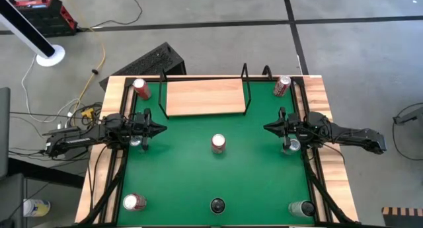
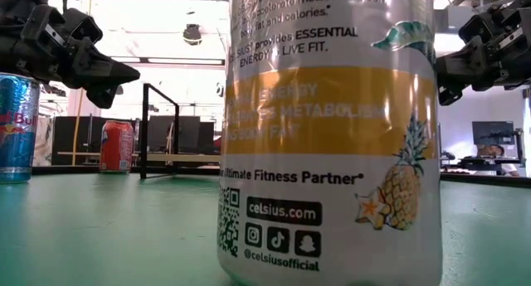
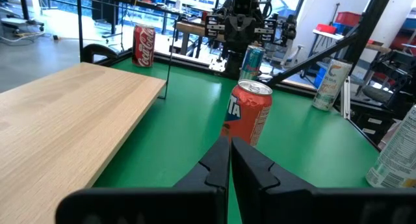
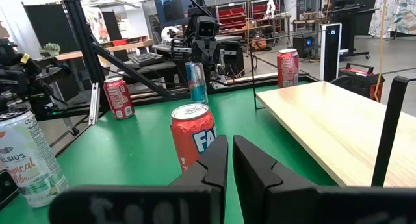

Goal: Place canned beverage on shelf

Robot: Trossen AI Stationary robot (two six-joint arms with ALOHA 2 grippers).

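An orange Fanta can (image 1: 218,143) stands upright on the green table, between my two grippers; it also shows in the left wrist view (image 3: 250,117) and the right wrist view (image 4: 193,143). The shelf (image 1: 205,96), a light-wood board with a thin black rod frame, stands at the table's far middle. My left gripper (image 1: 158,129) is shut and empty, left of the can, pointing at it. My right gripper (image 1: 268,127) is shut and empty, right of the can, pointing at it. Both are raised above the table in the low view, the left gripper (image 2: 124,73) and the right gripper (image 2: 444,70).
Red cans stand at the far left (image 1: 140,89), far right (image 1: 282,86) and near left (image 1: 134,202). A Red Bull can (image 2: 17,128) stands by the left arm, another can (image 1: 291,146) by the right arm. A Celsius can (image 2: 332,137) at the near edge fills the low view; another can (image 1: 302,208) stands near right.
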